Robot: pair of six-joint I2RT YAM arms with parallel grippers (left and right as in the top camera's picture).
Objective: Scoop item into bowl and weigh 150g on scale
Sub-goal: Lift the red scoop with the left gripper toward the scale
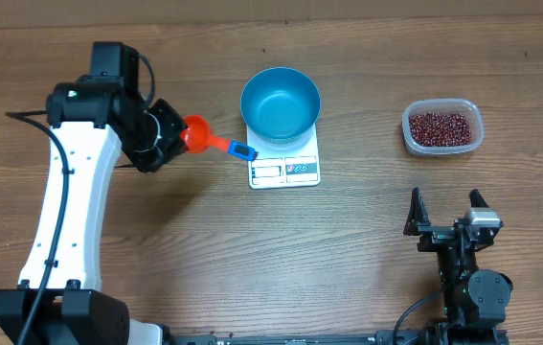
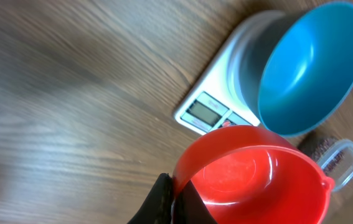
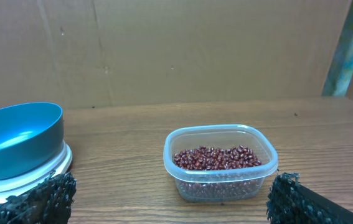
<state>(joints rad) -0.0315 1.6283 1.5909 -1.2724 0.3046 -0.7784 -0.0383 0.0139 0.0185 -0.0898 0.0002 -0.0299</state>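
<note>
A: Which way do the beans lie from the hand with the scoop?

B: Far off to its right. The left hand (image 1: 173,135) is clamped tight on the cup rim of an orange-red plastic scoop (image 1: 197,133), at the left of the wooden bench (image 1: 252,268). The small dark red-brown beans (image 1: 441,126) sit in a clear rectangular plastic tub (image 3: 221,186) at the far right. The round bright blue bowl (image 1: 281,101), on the flat white rectangular kitchen scale (image 1: 286,171), stands between the two.

A: And the scoop's long axis?

B: It runs from the cup at the hand out to a blue handle tip, pointing right and a little toward the robot. The tip is just beside the scale's left edge. So the handle leads, not the cup mouth, and I judge the wrist must turn before the cup can dig in.

A: Is the other arm not nearer?

B: Yes. The right hand (image 1: 446,209) sits near the tub, on the robot's side of it, fingers spread wide and holding nothing. But it has no scoop.

A: How do the beans look?

B: A loose maroon layer covering the tub's floor, well below the rim. The scoop's cup and the bowl are both empty, so by my reckoning nothing has been scooped yet. I cannot read the scale's display.
</note>
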